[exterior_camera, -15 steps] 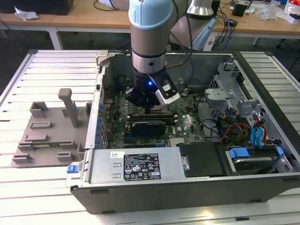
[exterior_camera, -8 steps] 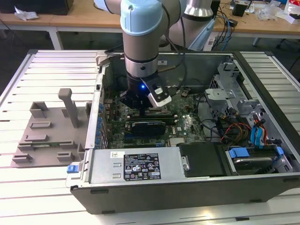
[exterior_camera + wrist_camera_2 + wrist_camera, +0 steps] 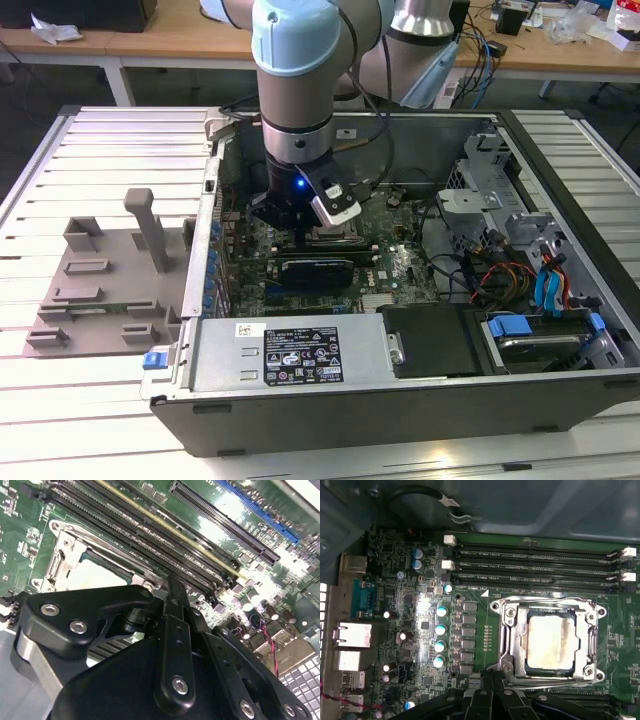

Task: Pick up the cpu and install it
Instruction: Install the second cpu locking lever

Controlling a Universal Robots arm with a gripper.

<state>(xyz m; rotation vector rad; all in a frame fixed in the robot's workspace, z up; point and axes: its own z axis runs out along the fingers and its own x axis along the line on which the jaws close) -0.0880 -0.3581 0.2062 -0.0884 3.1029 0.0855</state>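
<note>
You see a slatted white table with wooden desks behind it. On it sits an open case; a grey fixture lies at the exterior view's left. Inside the case, the arm reaches down over the motherboard. The cpu sits in the socket. The gripper hangs just beside it, fingers together, holding nothing.
</note>
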